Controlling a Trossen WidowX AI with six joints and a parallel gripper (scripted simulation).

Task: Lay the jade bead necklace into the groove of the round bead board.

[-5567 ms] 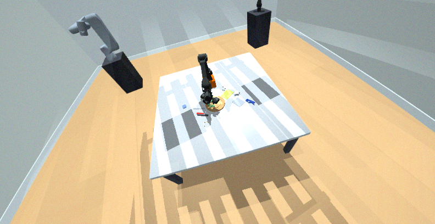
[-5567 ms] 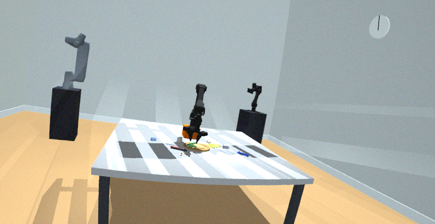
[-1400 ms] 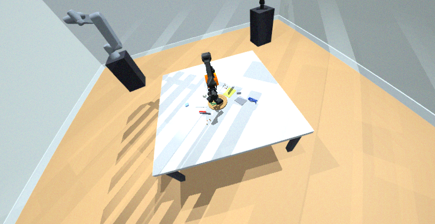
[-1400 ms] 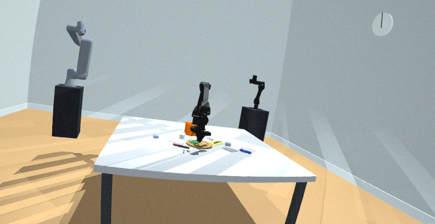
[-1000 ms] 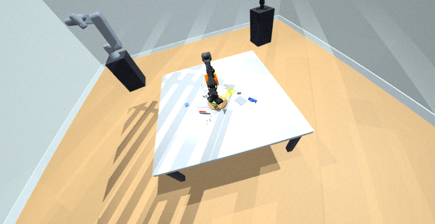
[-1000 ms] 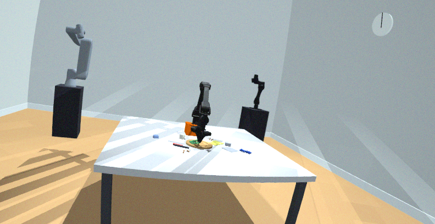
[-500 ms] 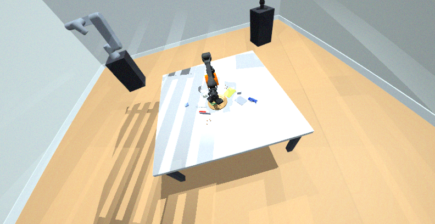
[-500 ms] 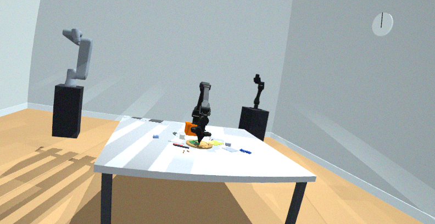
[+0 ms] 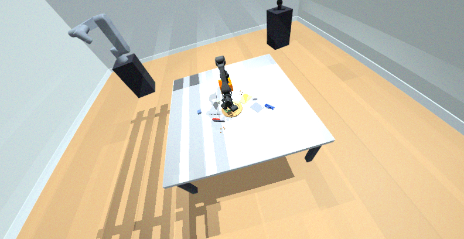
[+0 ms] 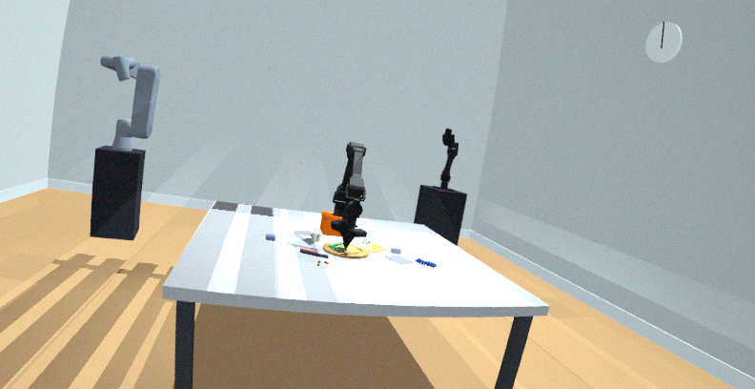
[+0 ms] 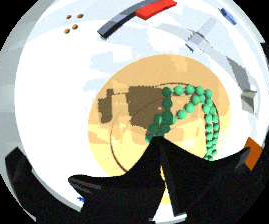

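The round wooden bead board (image 9: pixel 239 112) (image 10: pixel 359 254) (image 11: pixel 185 65) lies on the table under the arm. The jade bead necklace (image 10: pixel 336 246) (image 11: pixel 208 118) lies bunched on the board's right part in the wrist view, with two strands side by side at the far right and a fold across the middle. The groove shows bare as a thin curved line on the left. My gripper (image 10: pixel 346 246) (image 11: pixel 161 140) is shut, with its fingertips together and no bead seen between them. The tips are low over the board, beside the necklace's nearest beads. The fingers hide the board's near part.
A red and black marker (image 9: pixel 216 119) (image 10: pixel 313 253) (image 11: pixel 156 9) and several small brown bits (image 11: pixel 74 26) lie in front of the board, to its left. A yellow sheet (image 9: pixel 246 98), a pale square (image 9: pixel 256 107) and a blue piece (image 9: pixel 269 106) lie to its right. An orange block (image 10: pixel 330 224) stands behind.
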